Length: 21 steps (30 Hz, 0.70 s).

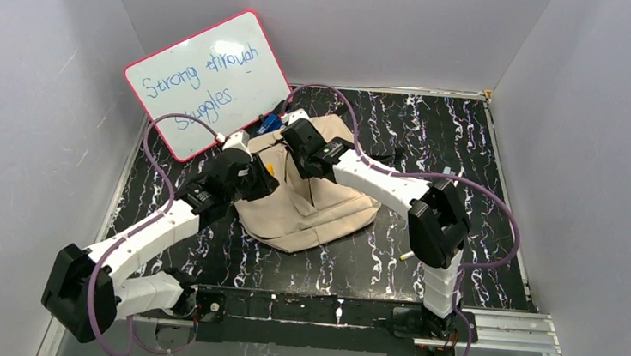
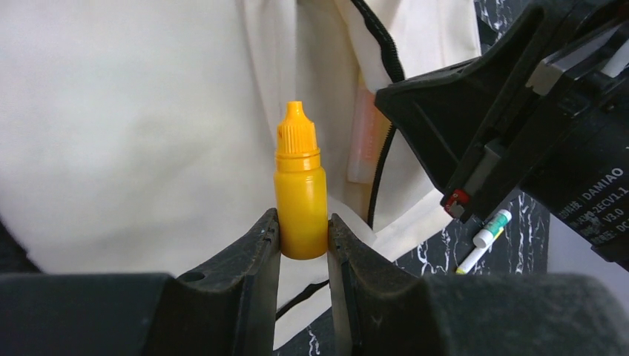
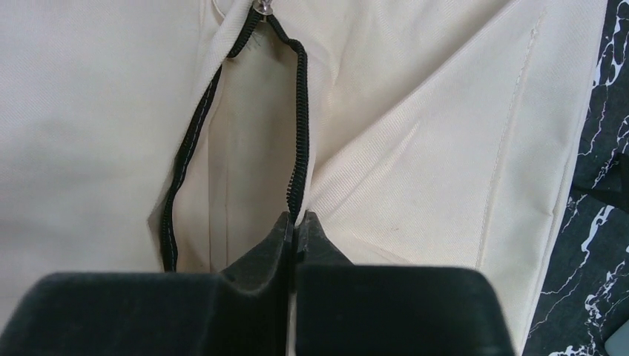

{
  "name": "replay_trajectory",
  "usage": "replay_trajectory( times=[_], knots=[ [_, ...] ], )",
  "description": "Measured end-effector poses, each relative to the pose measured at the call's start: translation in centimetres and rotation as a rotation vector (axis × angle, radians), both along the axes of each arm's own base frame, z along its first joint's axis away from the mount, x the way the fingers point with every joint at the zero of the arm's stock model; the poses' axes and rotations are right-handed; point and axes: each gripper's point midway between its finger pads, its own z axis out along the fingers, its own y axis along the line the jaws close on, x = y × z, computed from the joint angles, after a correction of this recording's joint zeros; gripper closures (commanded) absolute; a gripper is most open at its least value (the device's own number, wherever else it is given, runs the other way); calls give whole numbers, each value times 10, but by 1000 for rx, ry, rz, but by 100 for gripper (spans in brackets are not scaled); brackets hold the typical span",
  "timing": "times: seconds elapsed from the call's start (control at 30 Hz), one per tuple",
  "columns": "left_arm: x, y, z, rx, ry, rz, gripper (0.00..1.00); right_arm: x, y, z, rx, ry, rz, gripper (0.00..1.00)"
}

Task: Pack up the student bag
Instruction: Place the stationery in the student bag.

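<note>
Now we see L gripper (image 2: 304, 241) clamping yellow plastic dropper bottle (image 2: 300, 185); R gripper (image 3: 297, 222), its 2 o'clock, pinches beige fabric student bag (image 3: 415, 133) zip, crowding pocket.

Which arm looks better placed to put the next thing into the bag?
Left. The left gripper grips the yellow dropper bottle upright, near the open zip pocket of the student bag; the right gripper is pinched on that pocket's zipper edge, so it's busy.
</note>
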Motion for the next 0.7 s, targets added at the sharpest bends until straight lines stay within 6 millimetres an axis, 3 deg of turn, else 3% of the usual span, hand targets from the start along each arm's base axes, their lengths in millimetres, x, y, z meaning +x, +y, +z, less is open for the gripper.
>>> replay_trajectory(
  times=[0.3,0.7],
  knots=[
    [13,-39,-9,-82,15,-122,99,-2,-2,13,103,15,-24,100],
    [38,-72,-23,-151,29,-183,100,2,-14,33,289,69,-56,100]
  ],
)
